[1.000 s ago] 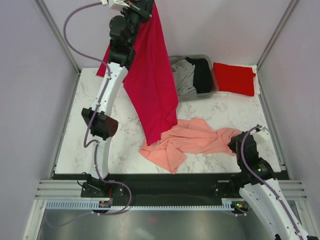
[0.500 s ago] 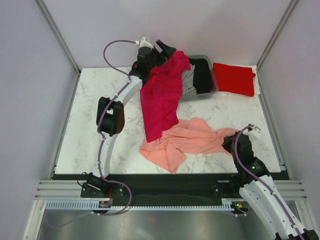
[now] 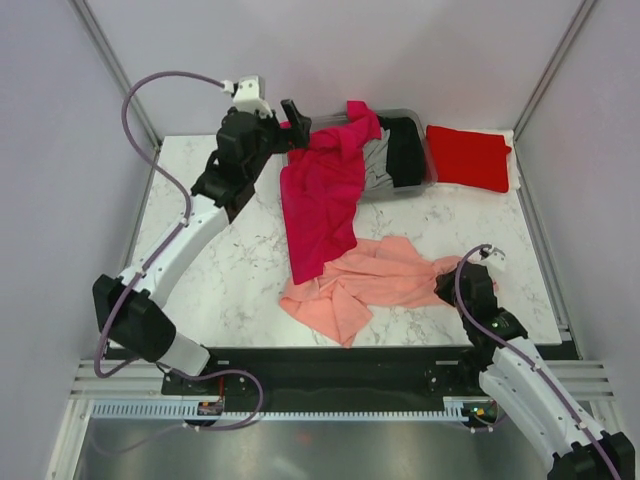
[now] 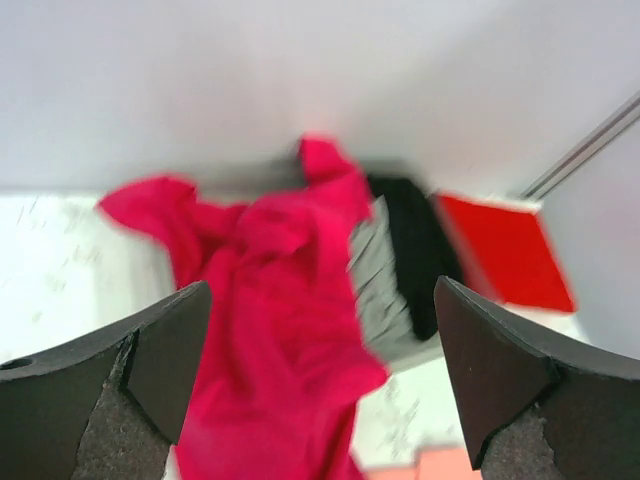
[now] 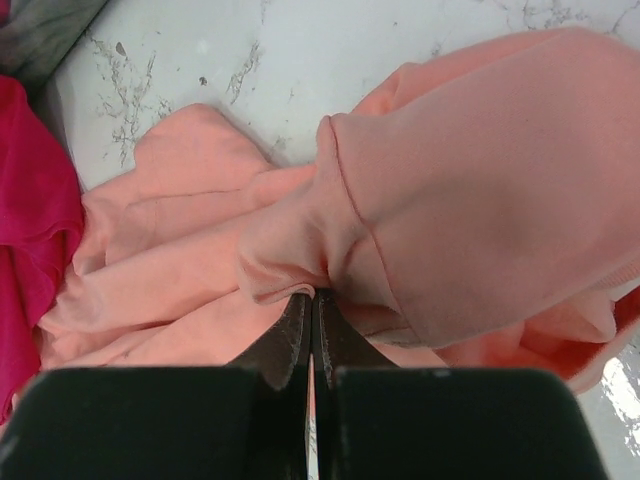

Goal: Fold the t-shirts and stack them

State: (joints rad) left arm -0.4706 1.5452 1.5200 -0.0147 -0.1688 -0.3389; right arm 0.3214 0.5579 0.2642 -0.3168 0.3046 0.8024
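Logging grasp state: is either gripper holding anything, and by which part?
Right gripper pinches a bunched fold of the salmon shirt at its right end. Left gripper is open, holding nothing.

Left arm extended far, left gripper (image 3: 298, 116) jaws wide apart. Right arm low, right gripper (image 5: 312, 305) clamped on salmon pink cloth t-shirt (image 5: 450, 200).

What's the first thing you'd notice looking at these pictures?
The big magenta t-shirt jumps out, sprawled from the grey bin at the back down the middle of the table to the crumpled salmon pink t-shirt. The left gripper hovers open by its top end, and the right gripper is shut on a fold of the pink one.
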